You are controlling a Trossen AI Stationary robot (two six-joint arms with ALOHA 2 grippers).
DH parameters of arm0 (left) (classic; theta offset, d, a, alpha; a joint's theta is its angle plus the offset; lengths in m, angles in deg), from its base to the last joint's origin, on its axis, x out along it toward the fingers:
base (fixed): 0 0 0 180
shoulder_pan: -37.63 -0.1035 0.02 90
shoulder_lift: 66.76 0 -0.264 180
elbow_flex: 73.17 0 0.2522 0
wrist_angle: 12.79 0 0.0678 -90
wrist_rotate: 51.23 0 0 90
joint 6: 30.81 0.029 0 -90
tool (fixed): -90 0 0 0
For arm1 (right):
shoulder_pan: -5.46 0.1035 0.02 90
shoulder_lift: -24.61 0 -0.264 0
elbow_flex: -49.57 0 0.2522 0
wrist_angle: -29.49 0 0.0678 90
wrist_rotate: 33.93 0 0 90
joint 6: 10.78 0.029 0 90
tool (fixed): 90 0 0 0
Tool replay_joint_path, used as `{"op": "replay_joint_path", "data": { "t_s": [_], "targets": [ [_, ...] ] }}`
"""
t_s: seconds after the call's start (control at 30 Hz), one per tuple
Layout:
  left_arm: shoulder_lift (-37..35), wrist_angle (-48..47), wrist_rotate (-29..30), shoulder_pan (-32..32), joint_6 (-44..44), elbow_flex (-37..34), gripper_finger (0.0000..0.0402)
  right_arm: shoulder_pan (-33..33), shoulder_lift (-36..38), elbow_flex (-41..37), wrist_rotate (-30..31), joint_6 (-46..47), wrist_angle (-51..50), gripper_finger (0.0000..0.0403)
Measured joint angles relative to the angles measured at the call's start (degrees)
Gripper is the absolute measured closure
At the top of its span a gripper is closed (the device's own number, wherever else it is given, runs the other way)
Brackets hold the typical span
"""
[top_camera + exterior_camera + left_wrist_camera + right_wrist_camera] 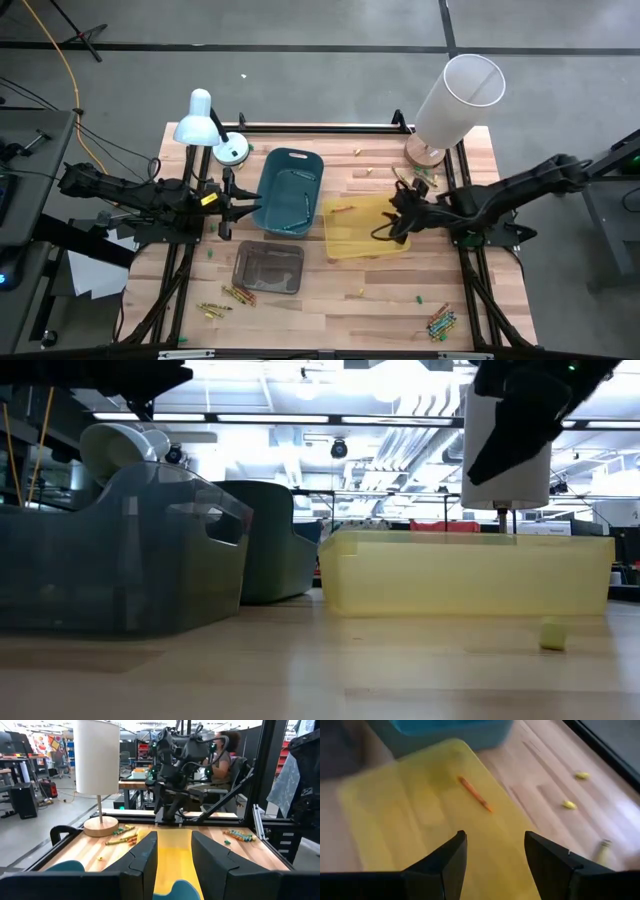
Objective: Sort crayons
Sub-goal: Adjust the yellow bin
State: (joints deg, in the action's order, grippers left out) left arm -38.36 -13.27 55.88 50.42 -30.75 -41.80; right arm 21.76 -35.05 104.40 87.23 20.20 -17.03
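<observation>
We see a robotics lab. Ceiling strip lights (300, 417), workbenches (134, 783) and a seated person (223, 755) fill the open room beyond our wooden table (340, 300).

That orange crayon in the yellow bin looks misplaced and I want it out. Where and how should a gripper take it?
Grip the orange crayon at mid-length, fingers across its thin width, coming straight down. It lies flat and alone on the yellow bin floor, clear of the walls. The right gripper, open above the bin, looks best placed.

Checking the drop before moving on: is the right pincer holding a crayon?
No. In the right wrist view the right pincer is open and empty over the yellow bin, where one orange crayon lies.
</observation>
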Motion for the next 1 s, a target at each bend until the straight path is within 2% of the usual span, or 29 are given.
{"op": "replay_joint_path", "data": {
  "t_s": [0.1, 0.33, 0.43, 0.57, 0.77, 1.0],
  "targets": [
    [0.0, 0.0, 0.0, 0.0, 0.0, 0.0, 0.0295, 0.3, 2.4, -2.9, -0.1, -1.2, 4.6, 0.0211],
    [0.0, 0.1, 0.0, 0.0, 0.1, 0.0, 0.0295, 0.3, 3.1, -2.3, 0.0, -1.0, 4.8, 0.0211],
    [0.0, 0.0, 0.0, 0.0, 0.1, 0.0, 0.0296, -0.9, 3.1, -2.2, 1.1, 3.0, 4.0, 0.0211],
    [0.0, 0.1, 0.0, 0.0, 0.1, 0.0, 0.0296, -6.7, 3.1, -2.2, 2.0, 13.6, -1.5, 0.0211],
    [0.0, 0.4, 0.0, 0.0, 0.2, 0.0, 0.0296, -18.1, 3.1, -2.2, 1.3, 21.4, -14.4, 0.0211],
    [0.0, 0.4, 0.1, 0.0, 1.1, 0.0, 0.0295, -28.4, 0.3, -2.2, -7.8, 24.4, -24.0, 0.0211]
  ]
}}
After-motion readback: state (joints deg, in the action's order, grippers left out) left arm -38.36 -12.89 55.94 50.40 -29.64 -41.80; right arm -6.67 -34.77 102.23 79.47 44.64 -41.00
